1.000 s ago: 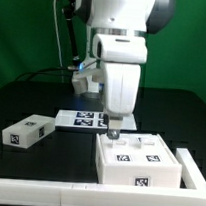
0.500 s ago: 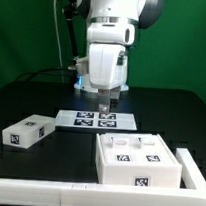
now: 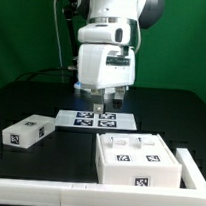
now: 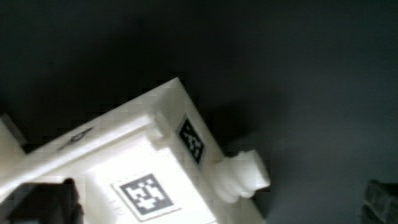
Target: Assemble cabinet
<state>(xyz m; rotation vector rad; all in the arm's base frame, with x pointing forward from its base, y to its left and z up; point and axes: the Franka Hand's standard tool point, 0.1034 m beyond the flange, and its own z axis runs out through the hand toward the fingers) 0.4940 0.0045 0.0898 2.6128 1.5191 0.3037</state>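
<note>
The cabinet frame (image 3: pixel 139 160), a white boxy piece with square black-and-white tags on its top and front, sits on the black table at the exterior view's right. A small white tagged block (image 3: pixel 26 131) lies apart at the exterior view's left. My gripper (image 3: pixel 101 96) hangs open and empty above the marker board (image 3: pixel 95 117), up and to the left of the frame in the exterior view. The wrist view looks down on the white frame (image 4: pixel 125 140) with three tags and a rounded knob (image 4: pixel 246 172). Two dark fingers show at the picture's edges.
A white rail (image 3: pixel 43 198) runs along the table's front edge. A white piece (image 3: pixel 192 166) stands right of the frame. Green walls close the back and sides.
The gripper has moved back from just above the cabinet frame, away from the exterior camera, now over the marker board. It stays open. The parts have not moved.
</note>
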